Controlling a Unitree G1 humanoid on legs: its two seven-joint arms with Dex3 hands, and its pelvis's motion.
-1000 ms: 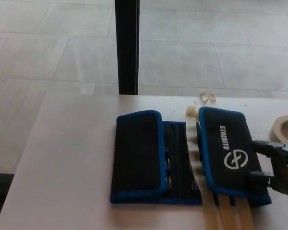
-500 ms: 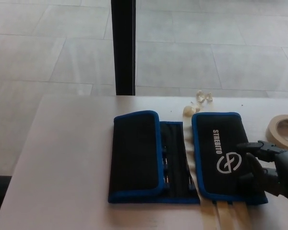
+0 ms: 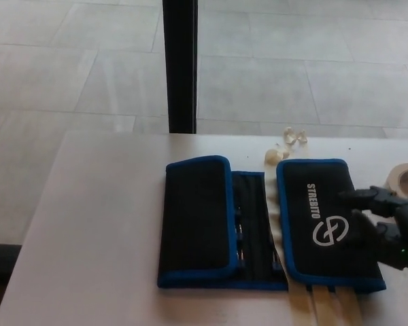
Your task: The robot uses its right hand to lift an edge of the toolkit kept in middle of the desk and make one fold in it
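Black fabric, blue trim: the toolkit (image 3: 258, 227) lies mid-desk, nearer the front edge, and we're reading it from its long front side.
Desk: pale tabletop (image 3: 102, 224), wide bare stretch on the left side.
Post: dark upright post (image 3: 180, 64) stands behind the desk's far edge, above the toolkit's left flap.
Left flap: folded flat over the toolkit's left end (image 3: 196, 217), blue binding all round.
Middle strip: open pockets (image 3: 253, 227) show between the two flaps, with dark tool shapes, too dim to name.
Right flap: lies flat (image 3: 323, 224), white logo and lettering facing up.
Straps: pale bands (image 3: 326, 309) stick out from under the right flap toward the front edge.
Right hand: black hand (image 3: 384, 224) comes in from the right, resting on the right flap's outer edge; fingers (image 3: 360, 197) spread over the fabric, nothing pinched that I can see, the hand loose.
Tape roll: beige ring (image 3: 404, 180) at the far right, partly cut off by the frame.
Small bits: pale translucent pieces (image 3: 289, 139) sit just behind the right flap.
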